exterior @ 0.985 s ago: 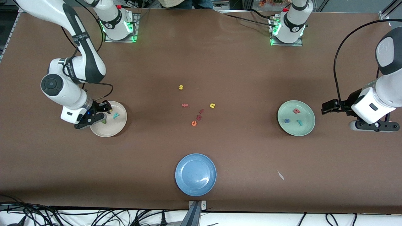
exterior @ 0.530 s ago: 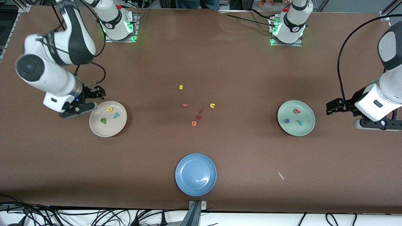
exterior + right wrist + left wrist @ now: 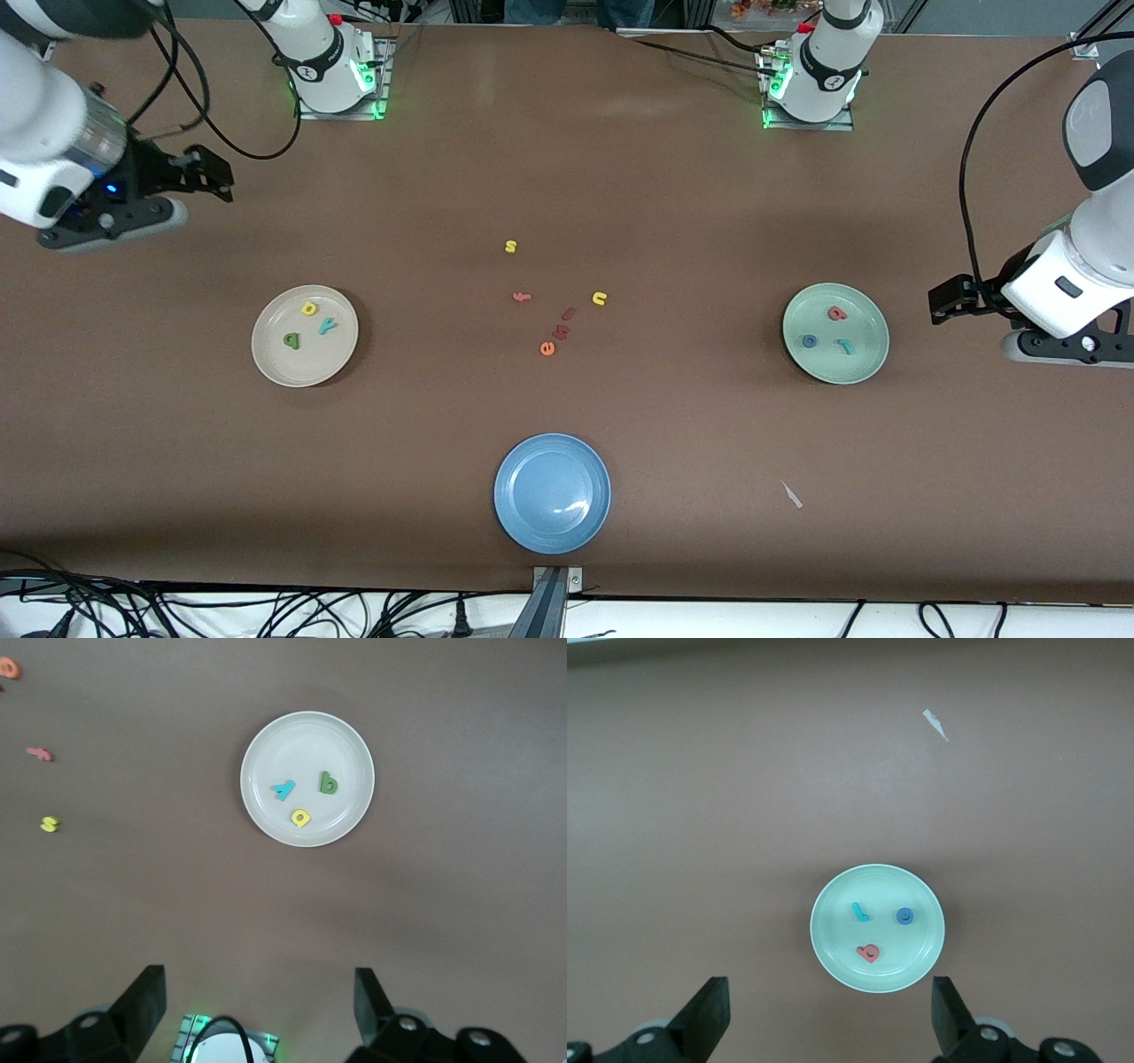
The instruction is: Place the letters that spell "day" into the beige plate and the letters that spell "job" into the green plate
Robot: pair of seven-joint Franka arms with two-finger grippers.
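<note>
The right gripper (image 3: 133, 190) sits at the edge of the front view, over bare table at the right arm's end, with most of its arm cut off by the frame. Its fingers are too dark to separate there; the right wrist view shows them (image 3: 151, 1001) spread wide and empty. The left gripper (image 3: 961, 299) hangs over the table just beside the green plate (image 3: 864, 365), at the left arm's end. Only its wrist view shows the fingers (image 3: 709, 1014) spread apart, holding nothing.

The beige plate (image 3: 275, 368) holds 3 letters: a yellow one (image 3: 309, 308), a green one (image 3: 291, 339) and a teal "y" (image 3: 328, 326). Their shapes read more clearly in the right wrist view. In the green plate lie a coral-red letter (image 3: 836, 313), a blue "o" (image 3: 809, 341) and a teal "j" (image 3: 846, 346).

Mid-table are loose letters: a yellow "s" (image 3: 510, 246), a coral "f" (image 3: 522, 298), a yellow "n" (image 3: 600, 299), an orange "e" (image 3: 547, 348) and 2 dark red pieces (image 3: 563, 324) too small to read. The right wrist view catches only 3 of these. A blue plate (image 3: 532, 523) lies nearest the front camera, and a pale scrap (image 3: 791, 494) lies on the table nearer the camera than the green plate.
</note>
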